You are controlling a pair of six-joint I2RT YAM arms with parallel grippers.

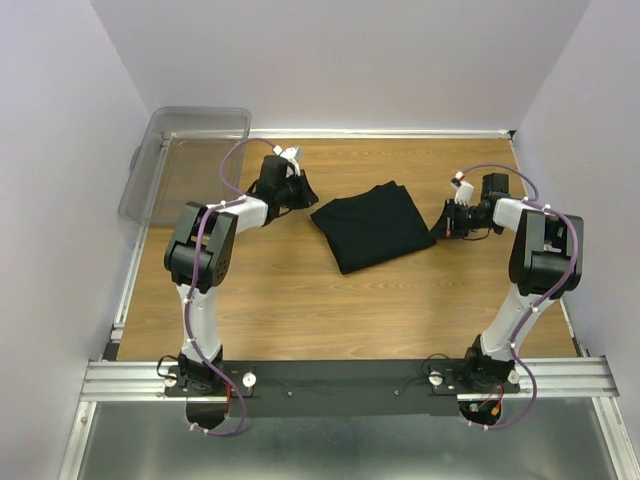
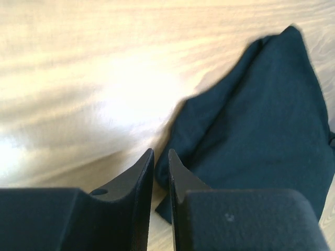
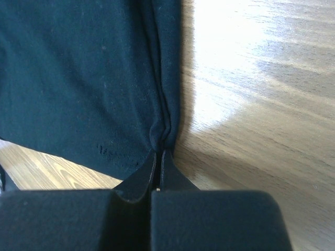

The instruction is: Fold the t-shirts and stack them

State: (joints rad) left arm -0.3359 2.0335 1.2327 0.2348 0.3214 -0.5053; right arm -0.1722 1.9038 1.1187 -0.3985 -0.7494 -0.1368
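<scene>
- One clear plastic bin (image 1: 142,180) sits at the upper left of the top view, on the far left corner of the wooden table (image 1: 300,300).
- Just right of the bin, the left gripper (image 1: 303,190) points toward the middle of the frame and ends beside the left corner of the cloth.
- In the left wrist view, the left gripper (image 2: 160,152) has its fingers drawn to a narrow slit. Pale tabletop shows through it and nothing is caught between them. The cloth's near corner lies just behind the right-hand finger, though I cannot tell whether it touches.
- A single black t-shirt (image 1: 372,228) lies folded into a rough rectangle at the centre of the top view, turned at an angle on the table. It fills the right half of the left wrist view (image 2: 261,130) and the upper left of the right wrist view (image 3: 78,78).
- At the right of the top view, the right gripper (image 1: 443,222) meets the shirt's right edge.
- In the right wrist view, the right gripper (image 3: 158,152) has its fingers pressed together on a puckered fold of the shirt's edge, with bare wood to the right.
</scene>
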